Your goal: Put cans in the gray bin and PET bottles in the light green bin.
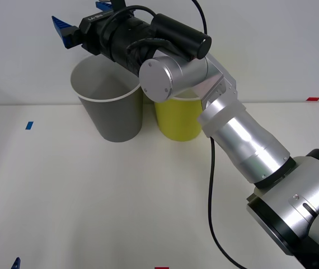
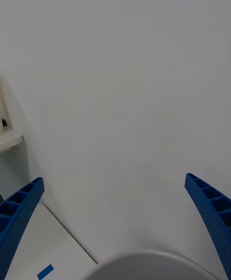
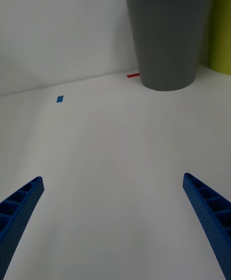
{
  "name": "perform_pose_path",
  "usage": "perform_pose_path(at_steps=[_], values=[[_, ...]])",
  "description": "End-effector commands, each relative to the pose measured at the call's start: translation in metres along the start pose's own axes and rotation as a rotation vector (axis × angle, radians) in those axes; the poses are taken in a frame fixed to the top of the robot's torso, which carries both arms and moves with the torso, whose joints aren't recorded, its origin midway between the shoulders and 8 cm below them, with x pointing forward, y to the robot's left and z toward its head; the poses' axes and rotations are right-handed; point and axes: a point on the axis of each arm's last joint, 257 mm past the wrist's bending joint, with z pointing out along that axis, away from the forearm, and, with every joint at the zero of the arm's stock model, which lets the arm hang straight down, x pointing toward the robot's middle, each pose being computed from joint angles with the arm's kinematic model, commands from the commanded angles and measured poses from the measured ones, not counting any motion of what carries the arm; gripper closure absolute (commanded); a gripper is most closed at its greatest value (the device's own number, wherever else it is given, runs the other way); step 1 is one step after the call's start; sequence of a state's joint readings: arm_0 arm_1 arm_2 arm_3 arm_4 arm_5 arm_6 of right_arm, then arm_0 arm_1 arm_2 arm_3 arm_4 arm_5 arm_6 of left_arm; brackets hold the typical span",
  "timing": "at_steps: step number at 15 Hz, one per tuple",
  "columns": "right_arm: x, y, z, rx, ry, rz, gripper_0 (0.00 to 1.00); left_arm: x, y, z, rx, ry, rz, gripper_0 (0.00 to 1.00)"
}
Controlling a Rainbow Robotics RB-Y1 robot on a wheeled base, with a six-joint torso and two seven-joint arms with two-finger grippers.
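Up front, the right arm reaches across from the lower right to the far left, and its right gripper (image 1: 87,17) hangs above the open mouth of the gray bin (image 1: 112,115), blue fingers (image 1: 62,28) spread wide with nothing between them. This dark gray bucket stands upright on the white table (image 1: 92,196) toward the far edge, against a pale wall, with its white rim and pale inside showing. Just beside it, on its right, stands the light green bin (image 1: 177,120), its top largely hidden behind the arm's silver joint; whether the two buckets touch is hard to tell. A black cable (image 1: 211,196) droops from the arm over the table. Small blue tape (image 1: 29,125) lies on the table left of the gray bin, and red tape (image 1: 312,99) marks the far right edge.

From the right wrist, the two blue fingers stand far apart and empty, with the curved white rim of the gray bin (image 2: 154,260) between and beyond them and the bare wall behind.

From the left wrist, the left gripper (image 3: 115,222) hovers well above the bare table (image 3: 115,154), fingers parted and empty, well apart from the gray bin (image 3: 168,39) standing ahead of it. A sliver of the light green bin (image 3: 224,24) shows just beside the gray one.
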State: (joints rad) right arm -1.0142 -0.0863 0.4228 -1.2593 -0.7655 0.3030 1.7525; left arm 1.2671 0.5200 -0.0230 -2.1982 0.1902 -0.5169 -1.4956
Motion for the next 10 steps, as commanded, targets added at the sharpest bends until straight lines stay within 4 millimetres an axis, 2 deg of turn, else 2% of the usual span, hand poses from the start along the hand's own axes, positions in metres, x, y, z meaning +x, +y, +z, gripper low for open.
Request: perform_pose_path(at_steps=[1,4,6,10], values=[[0.000,-0.003,-0.005,-0.013,0.067,0.050,0.00,0.000,0.000,0.000,0.000,0.000,0.000,0.00],[-0.014,0.000,-0.025,-0.046,0.150,0.062,0.00,0.000,0.000,0.000,0.000,0.000,0.000,0.00],[-0.015,-0.004,-0.046,-0.043,0.154,0.077,0.00,0.000,0.000,0.000,0.000,0.000,0.000,0.00],[-0.022,-0.014,-0.105,0.036,0.165,0.046,0.00,0.000,0.000,0.000,0.000,0.000,0.000,0.00]])
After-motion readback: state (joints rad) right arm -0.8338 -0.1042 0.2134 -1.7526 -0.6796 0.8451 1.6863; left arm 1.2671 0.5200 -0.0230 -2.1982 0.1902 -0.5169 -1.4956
